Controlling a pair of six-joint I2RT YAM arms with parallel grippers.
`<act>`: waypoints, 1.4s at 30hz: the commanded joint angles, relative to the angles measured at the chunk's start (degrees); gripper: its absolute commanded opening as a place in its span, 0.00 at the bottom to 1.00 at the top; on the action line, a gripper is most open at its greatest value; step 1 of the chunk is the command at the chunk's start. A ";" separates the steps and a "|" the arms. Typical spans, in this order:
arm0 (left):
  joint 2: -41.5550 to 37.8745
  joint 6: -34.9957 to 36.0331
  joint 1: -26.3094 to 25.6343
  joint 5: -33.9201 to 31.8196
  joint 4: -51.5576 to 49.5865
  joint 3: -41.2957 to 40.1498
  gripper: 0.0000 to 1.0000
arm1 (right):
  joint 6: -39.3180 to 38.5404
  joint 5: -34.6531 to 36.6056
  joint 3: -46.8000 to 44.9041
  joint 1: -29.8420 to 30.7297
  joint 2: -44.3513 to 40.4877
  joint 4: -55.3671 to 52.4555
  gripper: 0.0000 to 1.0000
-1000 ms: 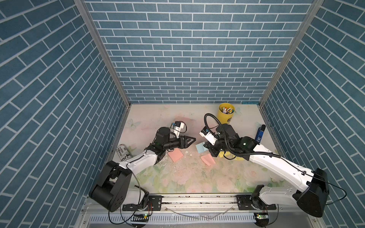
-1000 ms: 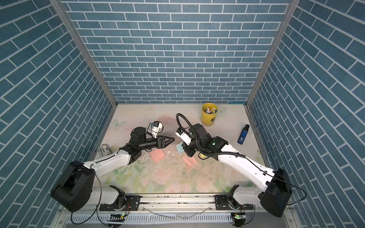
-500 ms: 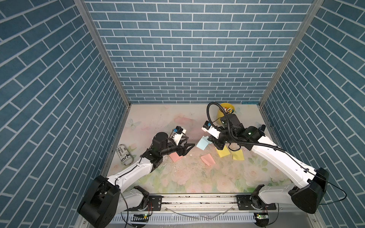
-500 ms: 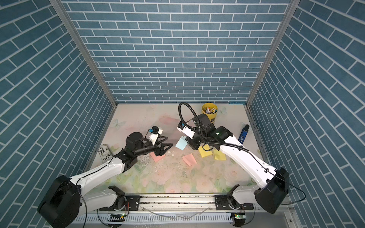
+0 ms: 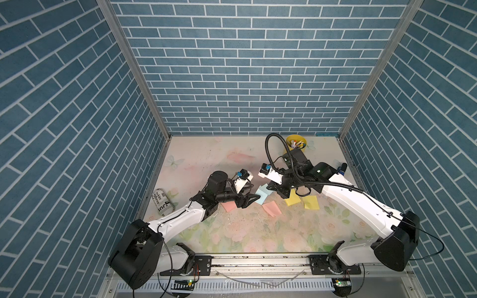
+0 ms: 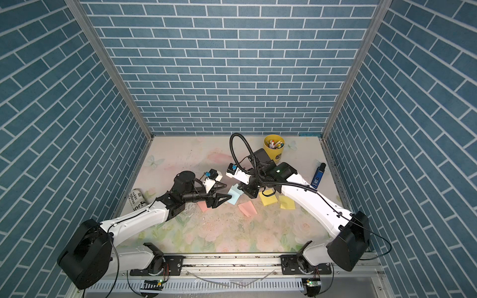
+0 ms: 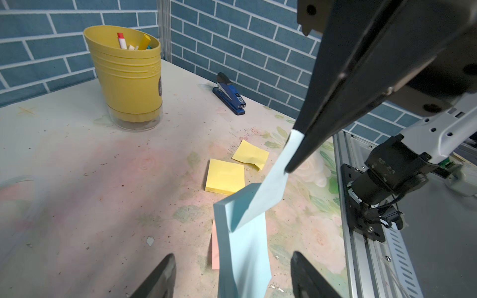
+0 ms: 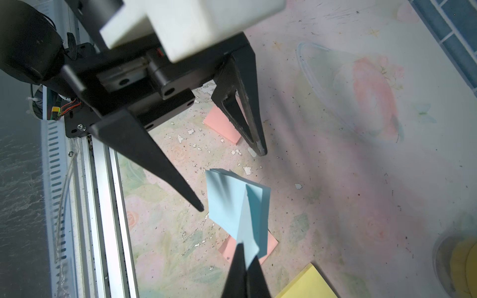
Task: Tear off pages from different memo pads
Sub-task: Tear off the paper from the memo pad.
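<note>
My right gripper is shut on the corner of a light blue page, still attached to the light blue memo pad, which hangs tilted from it. My left gripper is open, and the pad's lower end reaches between its fingers without visible contact. On the table lie the pink pad, a loose pink page, the yellow pad and a creased yellow page. Both top views show the grippers close together mid-table.
A yellow cup of markers stands at the back right. A blue stapler lies near the right wall, a printed can by the left wall. The metal rail runs along the front edge.
The right gripper has stayed about as high above the table, keeping the blue page and its pad up with it. The left gripper has opened a little wider and moved a little toward the front edge.
</note>
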 commanded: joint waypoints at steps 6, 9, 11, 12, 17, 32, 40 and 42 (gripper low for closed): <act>2.81 -0.12 -0.45 6.07 4.83 1.10 0.71 | -6.36 -4.15 3.50 0.90 -0.41 -3.69 0.00; 4.17 -0.18 -0.97 6.91 4.64 2.22 0.70 | -7.37 -4.33 3.83 0.86 -0.36 -3.80 0.00; 4.84 -0.05 -1.47 7.55 4.79 2.46 0.70 | -7.82 -4.65 4.33 0.94 -0.17 -3.95 0.00; 5.16 -0.01 -1.66 7.89 5.20 2.37 0.70 | -7.91 -4.78 4.62 0.99 -0.05 -4.01 0.00; 5.30 0.66 -1.77 7.85 6.95 1.42 0.68 | -8.91 -4.96 5.00 1.08 -0.06 -4.56 0.00; 8.93 0.83 -1.27 10.41 7.18 3.23 0.40 | -9.93 -2.83 4.84 1.08 -0.64 -3.44 0.00; 10.86 -0.83 -0.78 9.97 10.22 3.25 0.22 | -9.85 -1.14 4.73 1.05 -0.51 -2.20 0.00; 10.88 -0.67 -0.68 9.64 10.55 3.09 0.20 | -9.75 -0.21 4.65 1.06 -0.78 -1.70 0.00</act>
